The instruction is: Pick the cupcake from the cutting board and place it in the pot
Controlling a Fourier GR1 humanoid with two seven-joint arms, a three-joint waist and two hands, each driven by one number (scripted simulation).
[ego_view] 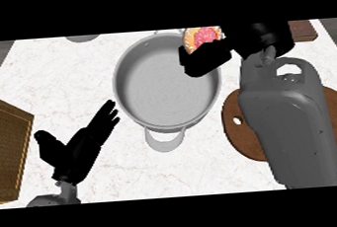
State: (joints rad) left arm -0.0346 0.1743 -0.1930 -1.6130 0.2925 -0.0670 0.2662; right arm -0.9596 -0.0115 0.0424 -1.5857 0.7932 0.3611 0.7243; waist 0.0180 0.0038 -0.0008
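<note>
The cupcake (200, 37), orange with a pink top, is held in my right hand (229, 49), whose black fingers curl round it. Hand and cupcake hover over the far right rim of the silver pot (129, 83), which stands in the middle of the counter with nothing inside. The round brown cutting board (239, 125) lies to the pot's right, mostly hidden under my grey right forearm. My left hand (78, 146) rests open at the lower left, fingers straight and pointing toward the pot, apart from it.
A wooden box or crate (2, 147) lies along the left edge. A dark brown object (303, 29) sits at the far right corner. A grey rounded thing (84, 38) shows at the counter's far edge.
</note>
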